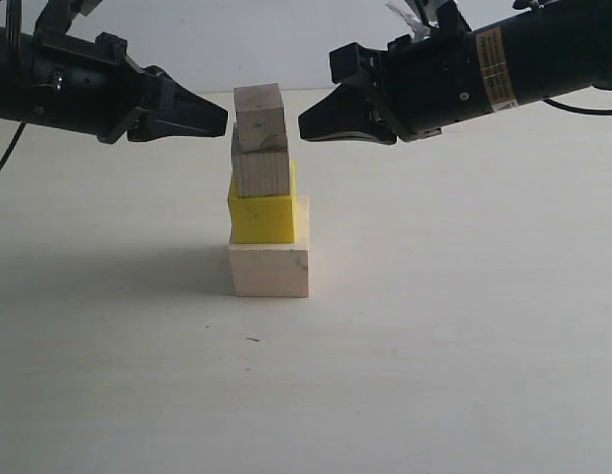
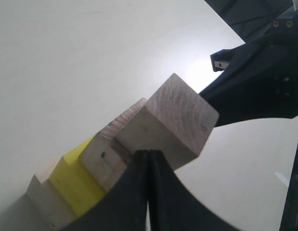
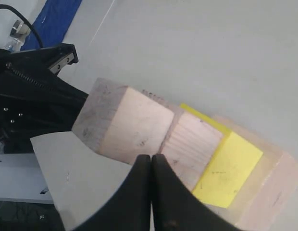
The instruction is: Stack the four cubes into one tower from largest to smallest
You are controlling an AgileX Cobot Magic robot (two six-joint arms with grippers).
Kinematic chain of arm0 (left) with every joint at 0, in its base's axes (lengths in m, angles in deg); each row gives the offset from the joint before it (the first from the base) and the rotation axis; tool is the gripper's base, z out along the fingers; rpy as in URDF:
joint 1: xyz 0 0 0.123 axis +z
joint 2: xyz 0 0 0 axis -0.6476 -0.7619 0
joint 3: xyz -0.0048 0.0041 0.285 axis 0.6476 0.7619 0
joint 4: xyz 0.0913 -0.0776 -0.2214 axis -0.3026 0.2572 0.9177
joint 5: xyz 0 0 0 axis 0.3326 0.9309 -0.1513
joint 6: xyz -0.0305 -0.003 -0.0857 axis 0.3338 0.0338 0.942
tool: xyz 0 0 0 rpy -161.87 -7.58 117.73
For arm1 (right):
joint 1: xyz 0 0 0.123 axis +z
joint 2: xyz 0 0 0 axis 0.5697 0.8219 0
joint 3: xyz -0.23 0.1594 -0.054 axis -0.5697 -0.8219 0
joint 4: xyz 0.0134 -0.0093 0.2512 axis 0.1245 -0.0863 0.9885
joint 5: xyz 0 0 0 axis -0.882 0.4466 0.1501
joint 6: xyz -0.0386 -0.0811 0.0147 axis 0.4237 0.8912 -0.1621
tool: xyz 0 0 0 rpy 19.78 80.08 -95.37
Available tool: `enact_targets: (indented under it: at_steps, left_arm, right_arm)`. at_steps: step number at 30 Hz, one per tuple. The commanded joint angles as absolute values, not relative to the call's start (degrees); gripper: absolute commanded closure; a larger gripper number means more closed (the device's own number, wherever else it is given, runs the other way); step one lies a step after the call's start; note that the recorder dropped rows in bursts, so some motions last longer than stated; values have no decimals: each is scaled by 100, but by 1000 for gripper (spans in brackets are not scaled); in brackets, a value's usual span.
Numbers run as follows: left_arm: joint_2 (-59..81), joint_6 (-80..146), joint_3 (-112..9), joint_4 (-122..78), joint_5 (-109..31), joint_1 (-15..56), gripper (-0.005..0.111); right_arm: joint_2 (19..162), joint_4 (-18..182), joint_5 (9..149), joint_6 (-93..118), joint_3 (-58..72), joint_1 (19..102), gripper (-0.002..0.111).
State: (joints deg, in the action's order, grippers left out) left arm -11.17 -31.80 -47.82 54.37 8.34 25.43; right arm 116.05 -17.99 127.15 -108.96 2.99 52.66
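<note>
The tower stands mid-table: a pale whitish cube (image 1: 269, 269) at the bottom, a yellow cube (image 1: 264, 214) on it, then a tan cube (image 1: 261, 172) and a smaller tan cube (image 1: 260, 118) on top, slightly twisted. My left gripper (image 1: 225, 117) is shut and empty, its tip just left of the top cube (image 2: 175, 120). My right gripper (image 1: 301, 126) is shut and empty, just right of that same top cube (image 3: 124, 122). Neither visibly holds a cube. Both wrist views show the stack beyond the closed fingertips (image 2: 149, 155) (image 3: 151, 159).
The pale table (image 1: 464, 326) spreads around the tower on all sides. Both black arms reach in from the upper left and upper right at the height of the top cube. A blue sheet (image 3: 55, 21) lies far off.
</note>
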Motion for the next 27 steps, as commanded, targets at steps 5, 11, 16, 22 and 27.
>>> enact_targets:
  at_steps: [5,11,16,22,27]
  left_arm:
    - [-1069,-3191,-4815,5524,819,2558,107]
    - [-1069,-3191,-4815,5524,819,2558,107]
    - [-1069,-3191,-4815,5524,819,2558,107]
    - [-1069,-3204,-4815,5524,820,2558,107]
    - [-1069,-3204,-4815,5524,820,2558,107]
  right_arm:
    - [11554,-1773,12741,-10772,277,5277,108]
    - [11554,-1773,12598,-10673,277,5277,108]
    - [11554,-1773,12498,-10634,277,5277,108]
    - [11554,-1773,12450,-10371,277,5277,108]
    - [11554,-1773,12501,-10366,277,5277,108]
